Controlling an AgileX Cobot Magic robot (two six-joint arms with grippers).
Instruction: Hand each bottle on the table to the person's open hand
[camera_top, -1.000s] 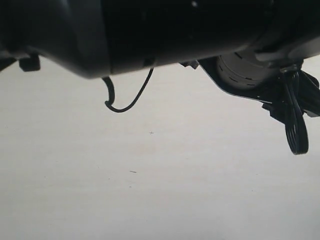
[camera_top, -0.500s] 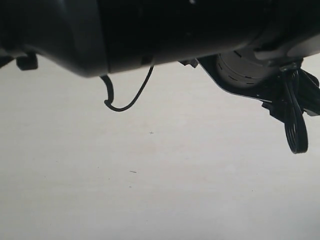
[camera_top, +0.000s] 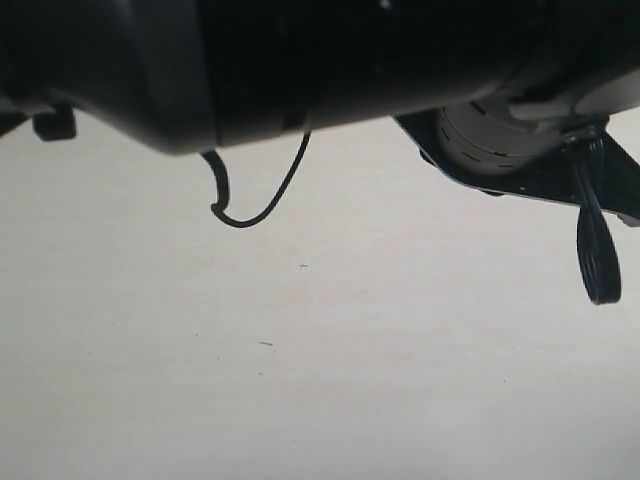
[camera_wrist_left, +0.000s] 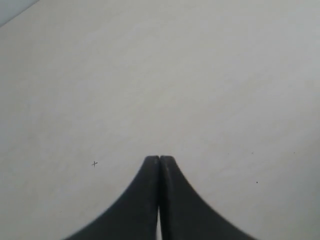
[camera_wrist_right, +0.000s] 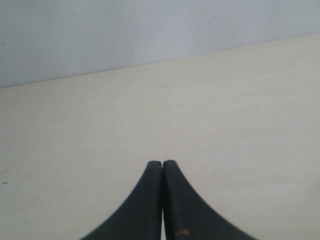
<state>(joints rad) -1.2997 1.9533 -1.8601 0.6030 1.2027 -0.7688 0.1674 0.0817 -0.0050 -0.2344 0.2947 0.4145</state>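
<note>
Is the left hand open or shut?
Shut: on the left hand the fingers press together, nothing between them, above the table.

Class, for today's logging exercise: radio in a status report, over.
Left fingers shut, empty. Right fingers shut, empty. No bottles in view, only table. Arm housing blocks exterior view's top.

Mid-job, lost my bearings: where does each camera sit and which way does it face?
Exterior view: close under a dark arm body filling the top, facing the table; a cable loop hangs down.
Left wrist view: behind the left gripper, shut, looking down on the table.
Right wrist view: behind the right gripper, shut, looking across the table to its far edge.
Shared: exterior and left wrist views each show a small cross mark, possibly the same one.
</note>
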